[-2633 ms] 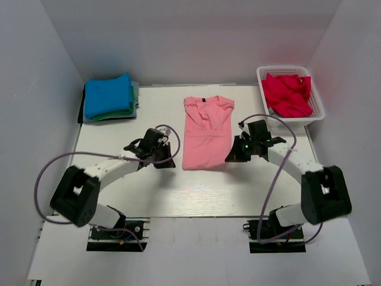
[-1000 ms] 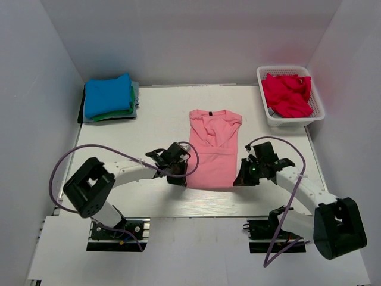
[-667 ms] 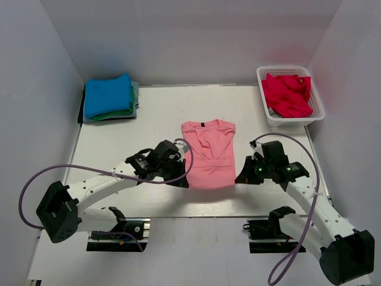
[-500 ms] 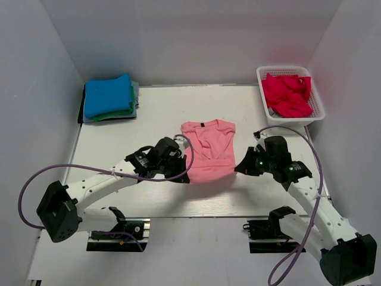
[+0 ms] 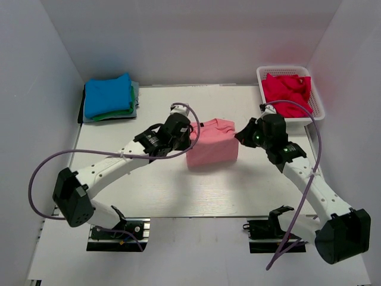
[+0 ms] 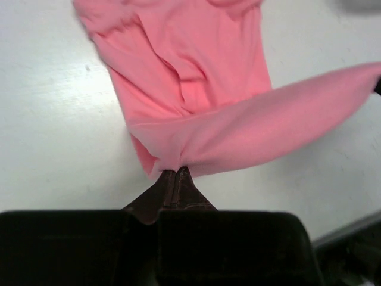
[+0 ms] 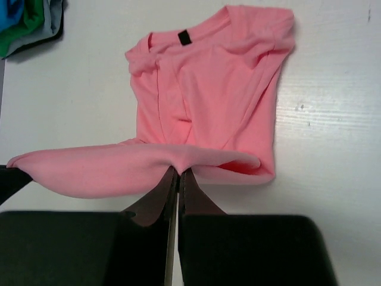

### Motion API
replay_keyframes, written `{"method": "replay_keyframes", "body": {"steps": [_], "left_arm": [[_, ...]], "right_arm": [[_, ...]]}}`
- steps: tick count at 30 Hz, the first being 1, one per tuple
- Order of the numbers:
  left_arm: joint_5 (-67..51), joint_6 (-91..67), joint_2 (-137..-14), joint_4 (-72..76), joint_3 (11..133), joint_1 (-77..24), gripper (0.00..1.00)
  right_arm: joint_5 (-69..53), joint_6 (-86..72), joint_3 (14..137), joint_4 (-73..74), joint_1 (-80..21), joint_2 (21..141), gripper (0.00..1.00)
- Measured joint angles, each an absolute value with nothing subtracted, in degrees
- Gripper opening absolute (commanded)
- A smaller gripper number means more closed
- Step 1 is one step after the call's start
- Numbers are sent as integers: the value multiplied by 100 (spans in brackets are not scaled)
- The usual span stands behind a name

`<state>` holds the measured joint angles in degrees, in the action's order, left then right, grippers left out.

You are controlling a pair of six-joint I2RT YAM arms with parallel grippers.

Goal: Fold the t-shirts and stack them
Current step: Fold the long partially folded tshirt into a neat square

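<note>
Hem of pink tee pinched in both tools, fully closed: left tool and right tool hold it raised over the collar half, mid-worktop. Far left: blue tee stacked on green tee. Far right: red tee in basket.

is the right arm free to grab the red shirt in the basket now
Probably not yet: the right gripper is shut on the hem of the pink t-shirt. The red t-shirt lies uncovered in the basket on its side.

Left tool, right tool: both clamped.
</note>
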<state>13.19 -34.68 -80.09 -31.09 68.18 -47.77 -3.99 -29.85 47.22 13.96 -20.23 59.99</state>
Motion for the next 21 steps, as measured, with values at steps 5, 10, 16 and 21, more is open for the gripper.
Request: {"method": "replay_keyframes", "body": {"steps": [5, 10, 16, 21], "left_arm": [[2043, -3494, -8737, -3332, 7507, -4676, 0], [2362, -3498, -9349, -3461, 8012, -4460, 0], [2342, -3496, -9898, -3514, 8364, -4125, 0], [2279, -3494, -10383, -3474, 8641, -3815, 0]], "right_arm": [[-235, -2930, 5120, 1205, -1992, 6530, 0], [-97, -2862, 5666, 1094, -1979, 7242, 0], [-154, -2801, 6302, 1024, -1892, 8215, 0], [-318, -2757, 6781, 985, -1811, 8947, 0]]}}
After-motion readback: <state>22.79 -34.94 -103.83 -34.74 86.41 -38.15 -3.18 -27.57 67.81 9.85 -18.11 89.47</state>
